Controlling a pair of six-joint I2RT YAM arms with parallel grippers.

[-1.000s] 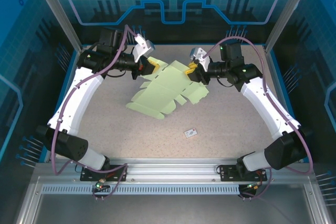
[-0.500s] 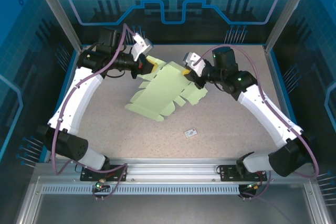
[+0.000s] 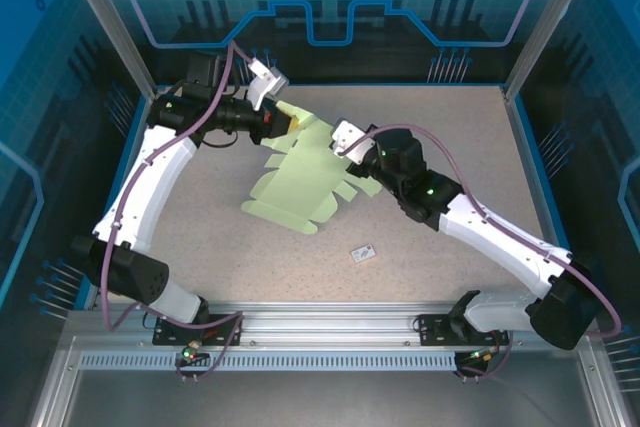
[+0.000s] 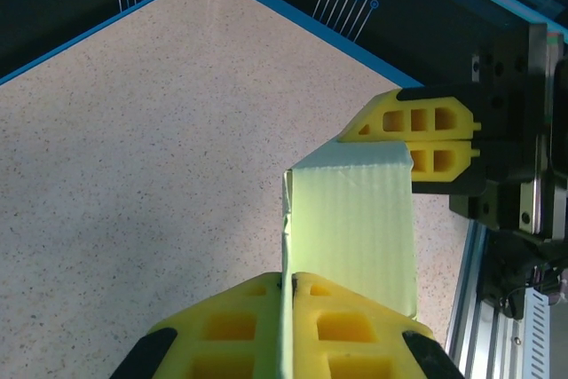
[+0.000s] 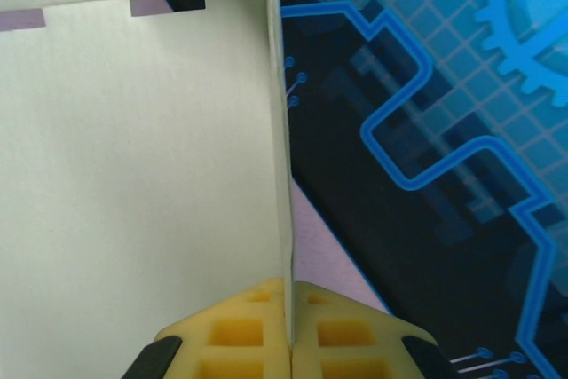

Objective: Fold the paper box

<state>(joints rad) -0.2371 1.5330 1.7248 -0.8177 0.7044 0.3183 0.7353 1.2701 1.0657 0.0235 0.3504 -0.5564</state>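
the left jaws are clenched on a narrow strip of the paper box, their yellow pads pressed together with the card edge sandwiched between them. the right jaws are shut just as firmly on the card, which rises like a thin blade from between their own pads. from the left wrist the right arm's pads sit at the far end of that same strip, so the two grips face each other closely. i'd judge they hold it this way to keep one panel taut and bend it along a crease (the strip already shows a sharp turn down its left side). from above, the box is a flat cut-out near the far middle of the surface, its far end lifted between the arms and its near edge hanging in the air. the card is thin, matte, pale mint and faintly ribbed, with small slots cut through it and stepped tabs along its right edge. the surface is speckled beige, and a tiny white tag lies well apart, nearer the bases.
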